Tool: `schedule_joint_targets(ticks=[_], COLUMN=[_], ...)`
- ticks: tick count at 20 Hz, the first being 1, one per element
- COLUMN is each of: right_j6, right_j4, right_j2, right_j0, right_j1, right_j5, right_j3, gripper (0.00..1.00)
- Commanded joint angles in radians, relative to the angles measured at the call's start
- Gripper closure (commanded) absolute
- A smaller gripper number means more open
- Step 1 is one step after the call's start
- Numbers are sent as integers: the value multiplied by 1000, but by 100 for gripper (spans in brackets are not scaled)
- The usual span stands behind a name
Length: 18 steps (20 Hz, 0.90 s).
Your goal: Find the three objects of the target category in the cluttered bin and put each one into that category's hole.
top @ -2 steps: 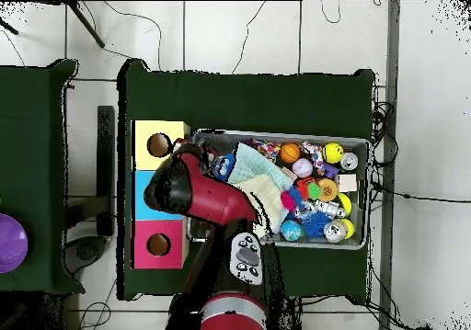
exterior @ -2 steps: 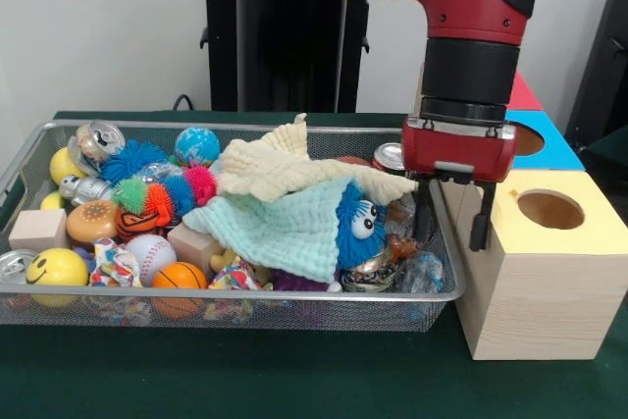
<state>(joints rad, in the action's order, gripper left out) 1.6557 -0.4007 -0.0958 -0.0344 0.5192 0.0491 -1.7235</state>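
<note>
A wire mesh bin (exterior @ -2 steps: pixel 451 293) is packed with clutter: a cream cloth (exterior @ -2 steps: pixel 294 169) and a mint cloth (exterior @ -2 steps: pixel 285 228) lie over a blue furry toy with eyes (exterior @ -2 steps: pixel 358 223). Soda cans show at the far left (exterior @ -2 steps: pixel 98 139) and by the right wall (exterior @ -2 steps: pixel 391 156). A baseball (exterior @ -2 steps: pixel 149 252), a basketball (exterior @ -2 steps: pixel 179 277) and a smiley ball (exterior @ -2 steps: pixel 57 270) lie at the front left. My gripper (exterior @ -2 steps: pixel 452 228) hangs open at the bin's right end. One finger (exterior @ -2 steps: pixel 424 213) is inside the bin, the other outside. It holds nothing. In the overhead view the arm (top @ -2 steps: pixel 198 193) hides it.
A wooden box with a yellow top (exterior @ -2 steps: pixel 599 218) and a round hole (exterior @ -2 steps: pixel 549 209) stands right beside the bin. Blue (exterior @ -2 steps: pixel 554 149) and red (exterior @ -2 steps: pixel 522 95) boxes line up behind it. Wood blocks (exterior @ -2 steps: pixel 37 230) and spiky toys (exterior @ -2 steps: pixel 147 193) also fill the bin. Green cloth covers the table (top @ -2 steps: pixel 276 96).
</note>
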Motion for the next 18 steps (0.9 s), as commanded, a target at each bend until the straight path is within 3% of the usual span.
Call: schedule_joint_targets(ticks=[1, 6, 9, 18], right_j6=[223, 209, 203, 203], right_j4=[-46, 6, 26, -7], right_j2=[54, 177, 214, 141], right_j0=[56, 169, 203, 136], right_j1=[-71, -46, -24, -34], right_j5=[-34, -43, -42, -43], right_j3=[30, -11, -45, -18], gripper=[0, 0, 0, 0])
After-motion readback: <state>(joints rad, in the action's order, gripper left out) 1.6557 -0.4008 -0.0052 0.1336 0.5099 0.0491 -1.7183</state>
